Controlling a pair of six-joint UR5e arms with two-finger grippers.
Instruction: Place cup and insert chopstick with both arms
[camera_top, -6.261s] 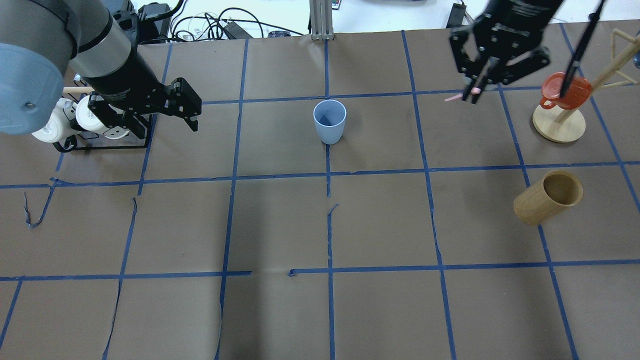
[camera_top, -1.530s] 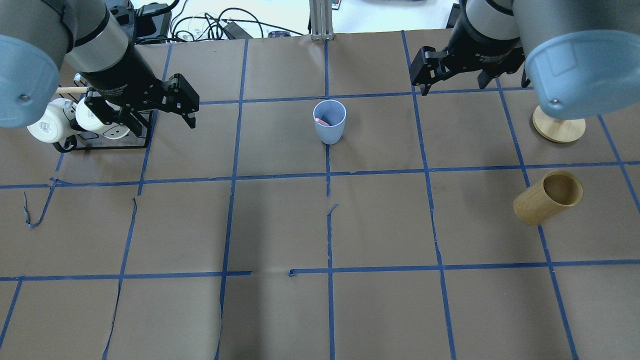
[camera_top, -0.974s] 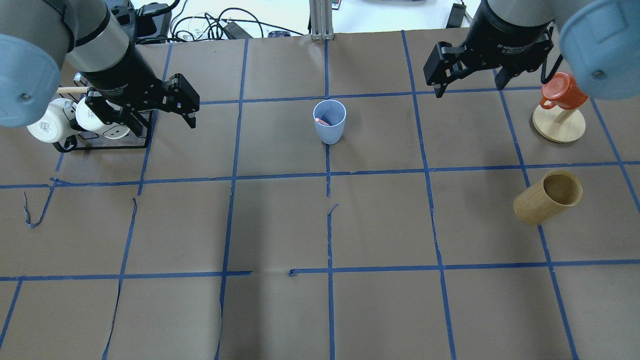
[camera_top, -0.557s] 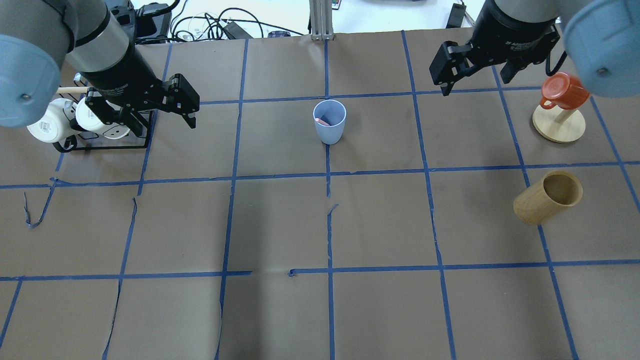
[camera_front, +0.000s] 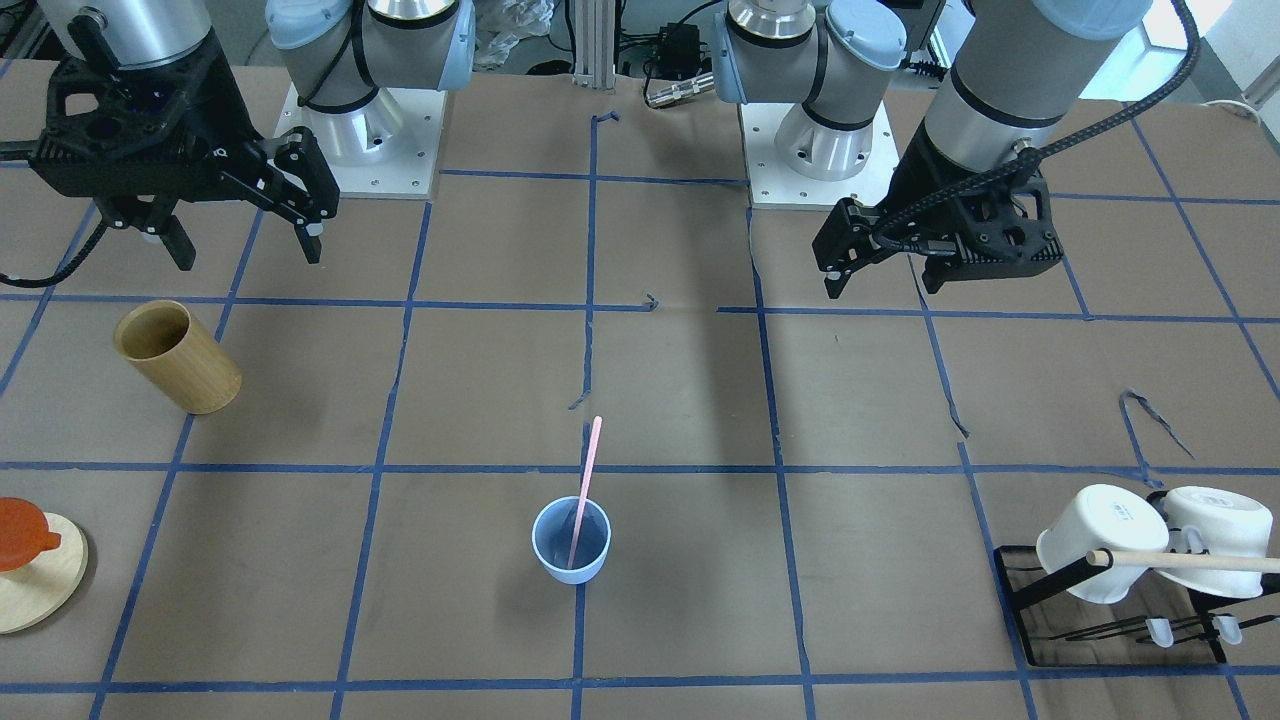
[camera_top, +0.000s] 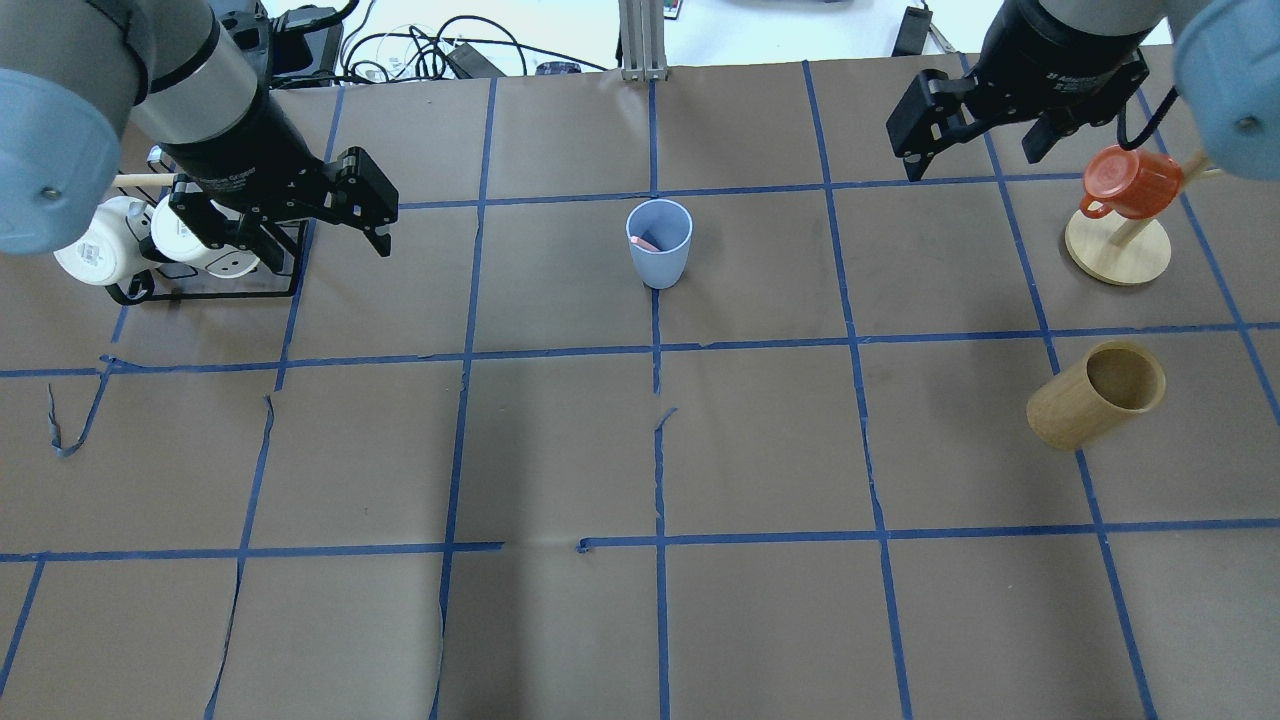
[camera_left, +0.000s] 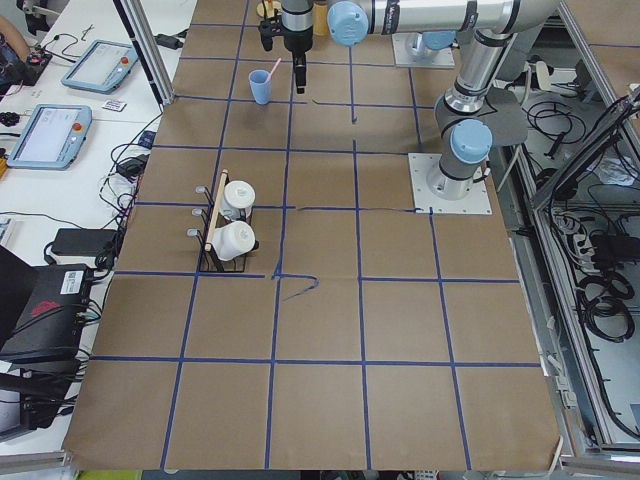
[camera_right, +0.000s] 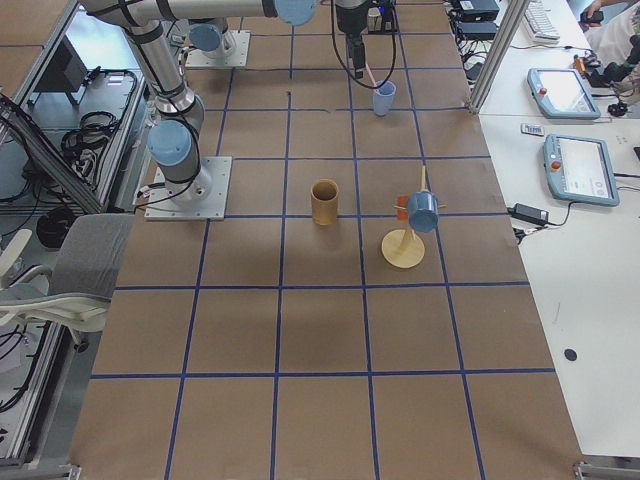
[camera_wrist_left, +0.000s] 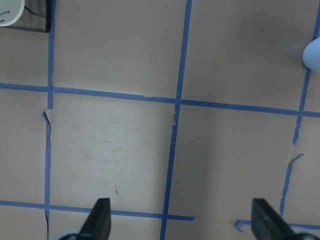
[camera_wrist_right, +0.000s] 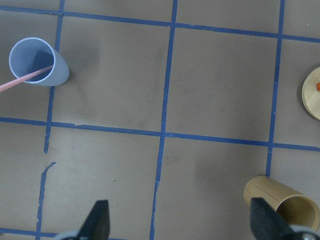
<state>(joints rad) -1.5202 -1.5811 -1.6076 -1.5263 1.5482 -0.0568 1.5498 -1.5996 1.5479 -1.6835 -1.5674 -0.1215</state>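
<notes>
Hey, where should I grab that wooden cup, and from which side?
Probably grip the wooden cup across its straight side wall, mid-height, coming in level from the side nearest the right pincer. It stands upright, open mouth up, nothing touching it.

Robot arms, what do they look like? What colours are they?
The left arm and right arm are fat silver tubes with light blue round caps at the joints. The left gripper and right gripper are black and boxy, each with two thin fingers. A black ribbed cable runs down the left arm.
</notes>
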